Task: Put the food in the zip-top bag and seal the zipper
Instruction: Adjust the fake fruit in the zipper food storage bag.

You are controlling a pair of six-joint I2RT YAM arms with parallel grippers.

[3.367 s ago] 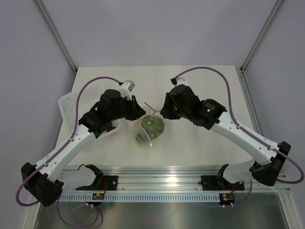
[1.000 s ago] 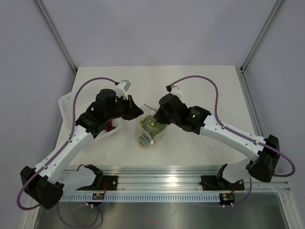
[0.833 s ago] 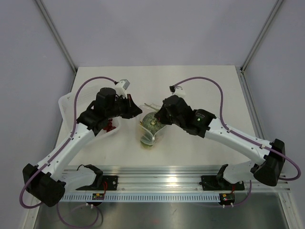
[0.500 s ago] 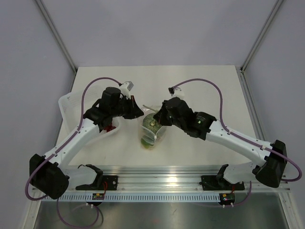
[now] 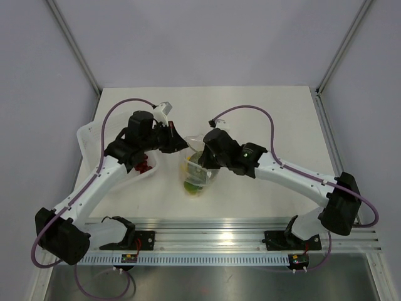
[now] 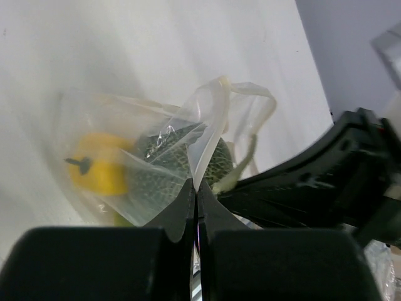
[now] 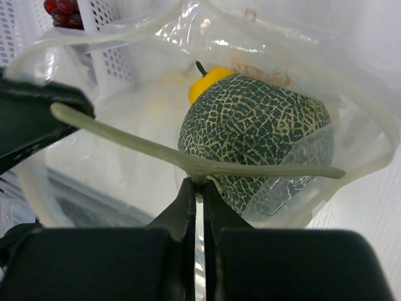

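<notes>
The clear zip-top bag (image 5: 195,179) stands open at the table's middle. The yellow fruit (image 7: 210,81) lies at its bottom, and it also shows in the left wrist view (image 6: 103,164). The grey-green netted fruit (image 7: 257,135) hangs inside the bag's mouth. My right gripper (image 7: 199,180) is shut on its pale T-shaped stem (image 7: 125,141); from above it (image 5: 202,162) sits over the bag. My left gripper (image 6: 195,187) is shut on the bag's mouth edge and holds it up, left of the bag in the top view (image 5: 185,148). The zipper (image 7: 113,34) runs round the open mouth.
A white perforated tray (image 5: 88,135) stands left of the bag, under my left arm, with red berries (image 5: 143,166) in it. The tray and berries (image 7: 62,9) also show behind the bag in the right wrist view. The two grippers are very close together.
My right gripper has moved left and down over the bag with the grey-green fruit, which now hangs lower inside the mouth. My left gripper keeps hold of the bag's edge.
</notes>
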